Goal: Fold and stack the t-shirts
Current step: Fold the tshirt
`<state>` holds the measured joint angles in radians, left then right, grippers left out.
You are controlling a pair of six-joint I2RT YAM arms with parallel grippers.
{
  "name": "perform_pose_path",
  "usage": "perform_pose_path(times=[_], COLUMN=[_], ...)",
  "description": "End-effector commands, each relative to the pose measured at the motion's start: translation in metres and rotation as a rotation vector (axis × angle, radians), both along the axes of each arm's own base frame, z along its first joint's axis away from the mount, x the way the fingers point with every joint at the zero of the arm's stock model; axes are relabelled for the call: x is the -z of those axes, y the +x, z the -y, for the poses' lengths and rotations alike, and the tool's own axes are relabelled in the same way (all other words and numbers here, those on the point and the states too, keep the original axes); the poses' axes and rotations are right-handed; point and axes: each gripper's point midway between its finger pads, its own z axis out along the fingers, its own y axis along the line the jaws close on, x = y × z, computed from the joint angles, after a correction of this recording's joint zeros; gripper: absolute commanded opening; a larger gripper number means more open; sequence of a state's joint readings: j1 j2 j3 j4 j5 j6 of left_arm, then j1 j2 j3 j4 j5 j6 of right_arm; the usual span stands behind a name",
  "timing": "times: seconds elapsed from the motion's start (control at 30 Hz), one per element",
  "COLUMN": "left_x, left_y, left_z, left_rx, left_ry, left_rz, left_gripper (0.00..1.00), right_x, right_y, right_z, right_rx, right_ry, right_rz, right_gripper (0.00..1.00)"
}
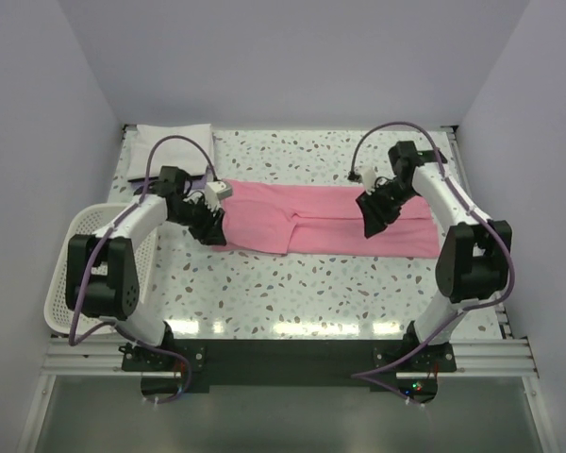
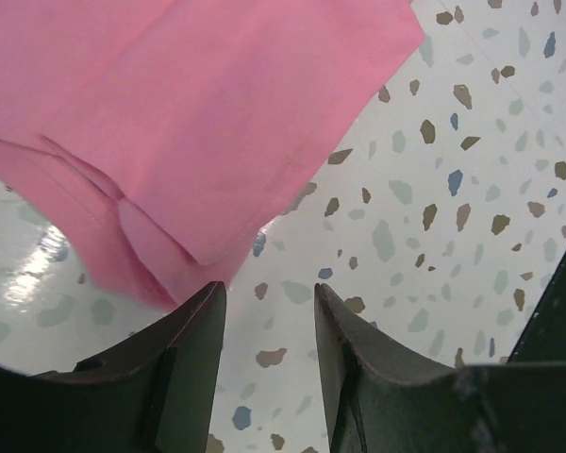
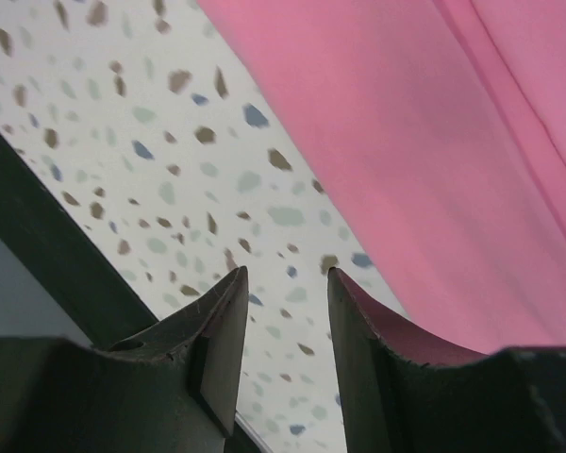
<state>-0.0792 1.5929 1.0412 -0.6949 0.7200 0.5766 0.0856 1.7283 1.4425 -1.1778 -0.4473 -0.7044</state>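
An outspread t-shirt (image 1: 321, 219) is laid across the middle of the worktop (image 1: 292, 283). A folded t-shirt (image 1: 170, 149) is placed in the far left corner, a basket (image 1: 61, 302) at the left edge.

Pink tee (image 1: 330, 219), wht tee (image 1: 170, 149), speckled tbl (image 1: 292, 283).

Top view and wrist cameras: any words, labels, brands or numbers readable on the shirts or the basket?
None. The plain pink cloth t-shirt, the folded white cloth t-shirt and the white plastic mesh basket carry no visible print, tag or number in any view.
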Motion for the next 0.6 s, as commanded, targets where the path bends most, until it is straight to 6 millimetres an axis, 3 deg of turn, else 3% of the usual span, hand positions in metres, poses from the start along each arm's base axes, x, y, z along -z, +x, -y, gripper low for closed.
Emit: perform_pose_path(times=[0.0, 0.3, 0.57], left_x=[0.009, 0.026, 0.027], left_y=[-0.005, 0.016, 0.031], left_z=[0.011, 0.008, 0.008], left_rx=[-0.069, -0.173, -0.223], left_ry=[-0.084, -0.058, -0.063], left_rz=[-0.104, -0.146, -0.15], left_gripper=[0.48, 0.49, 0.5], right_x=[-0.02, 0.008, 0.037], right_y=[0.003, 0.017, 0.021], right_z=[-0.07, -0.147, -0.197], right_rx=[0.09, 0.227, 0.303], right_ry=[0.262, 0.407, 0.407], right_rz=[-0.055, -0.186, -0.235], right_gripper=[0.44, 0.5, 0.53])
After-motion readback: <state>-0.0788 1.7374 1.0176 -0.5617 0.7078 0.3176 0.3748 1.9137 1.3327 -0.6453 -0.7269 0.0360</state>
